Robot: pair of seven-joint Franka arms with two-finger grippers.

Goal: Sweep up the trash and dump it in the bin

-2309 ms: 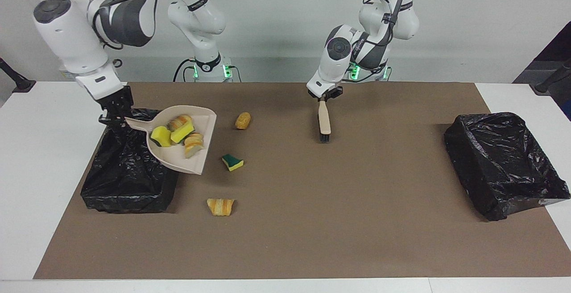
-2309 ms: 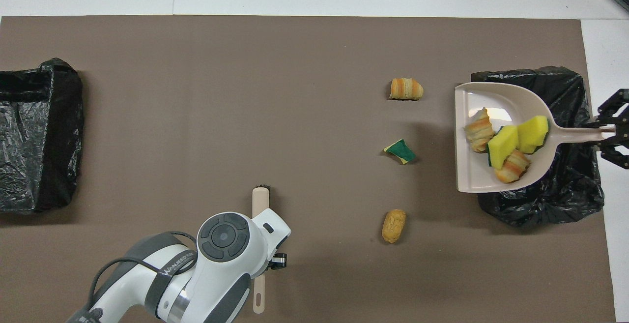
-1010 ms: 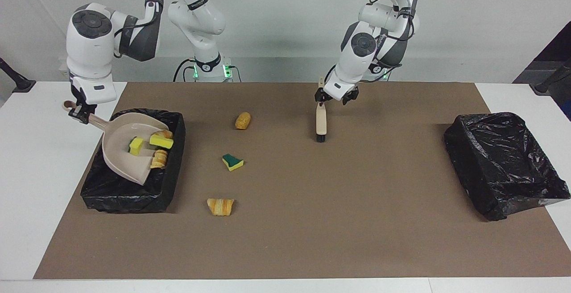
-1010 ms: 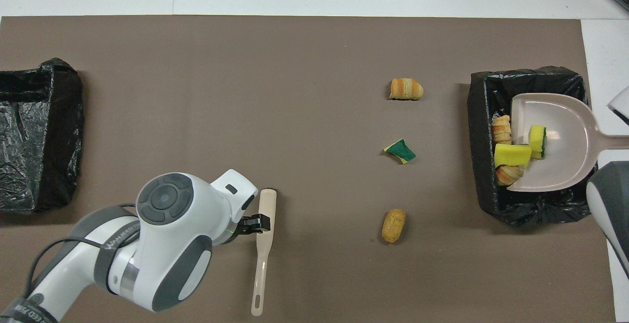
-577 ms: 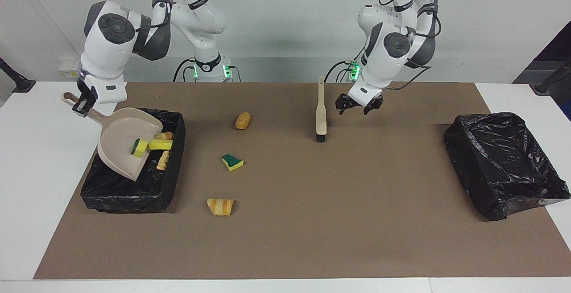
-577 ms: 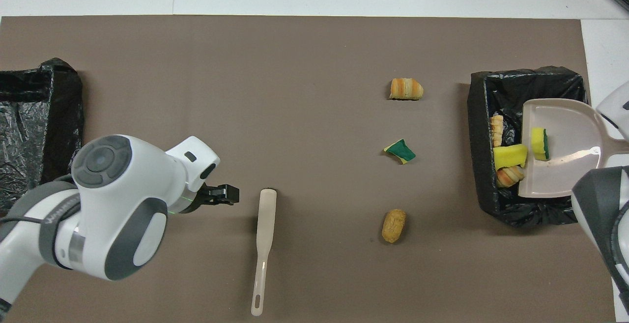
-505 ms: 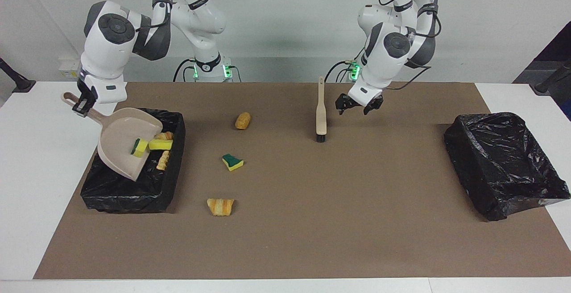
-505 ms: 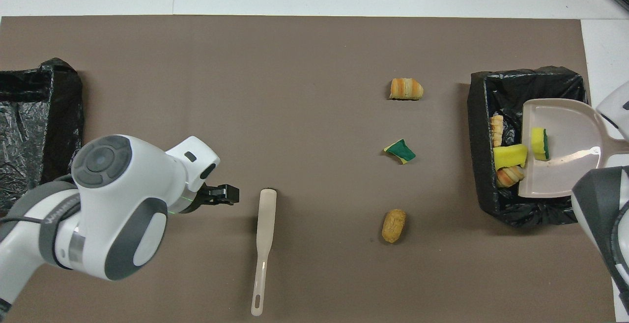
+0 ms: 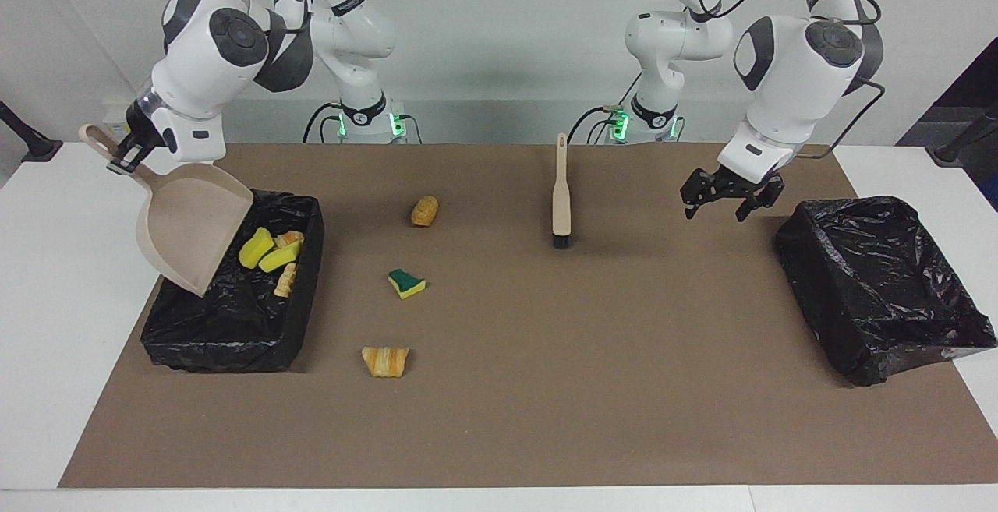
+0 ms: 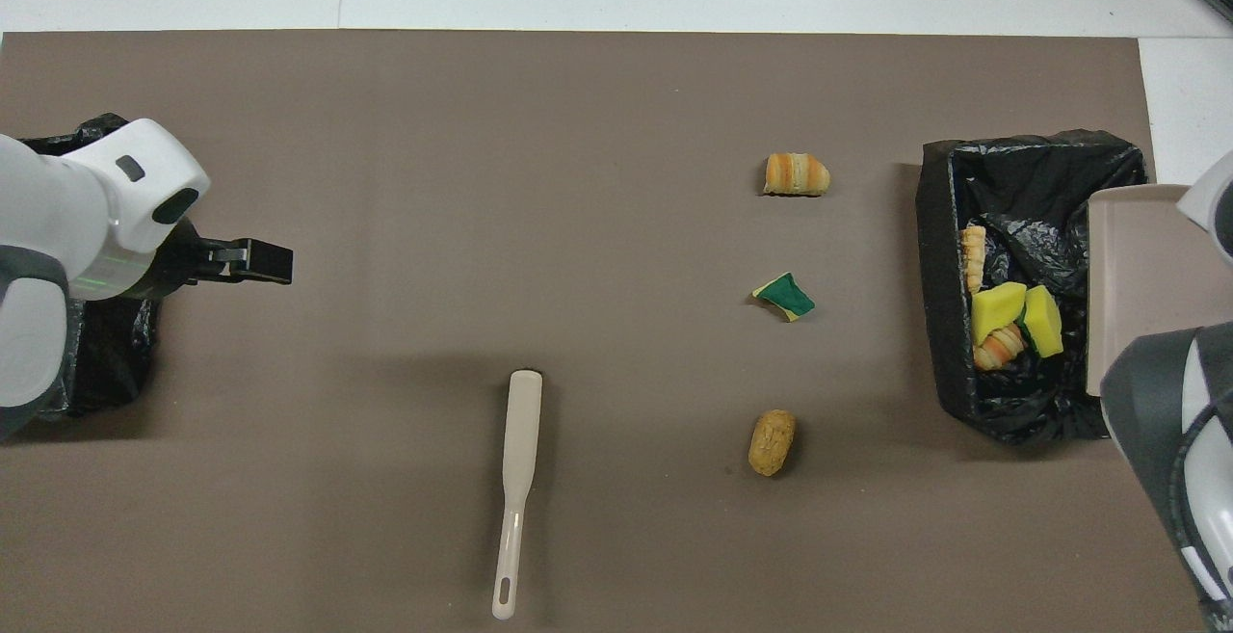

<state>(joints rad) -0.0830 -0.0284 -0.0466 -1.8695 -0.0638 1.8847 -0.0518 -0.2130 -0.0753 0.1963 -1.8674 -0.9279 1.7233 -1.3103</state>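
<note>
My right gripper (image 9: 125,155) is shut on the handle of the beige dustpan (image 9: 191,227) and holds it tipped steeply over the black-lined bin (image 9: 234,333) at the right arm's end. The pan looks empty. Two yellow sponge pieces (image 9: 265,251) and two bread-like chunks (image 9: 285,282) lie in the bin; they also show in the overhead view (image 10: 1011,315). On the mat lie a tan chunk (image 9: 424,210), a green-topped sponge scrap (image 9: 406,283) and a striped orange chunk (image 9: 385,361). The brush (image 9: 560,200) lies on the mat. My left gripper (image 9: 729,199) is open and empty.
A second black-lined bin (image 9: 881,286) stands at the left arm's end of the brown mat (image 9: 546,387); my left gripper hangs over the mat beside it. White table surface borders the mat.
My right arm tipped the dustpan steeper and the last sponge slid into the bin. My left gripper, having let go of the brush, swung away toward the left arm's end bin.
</note>
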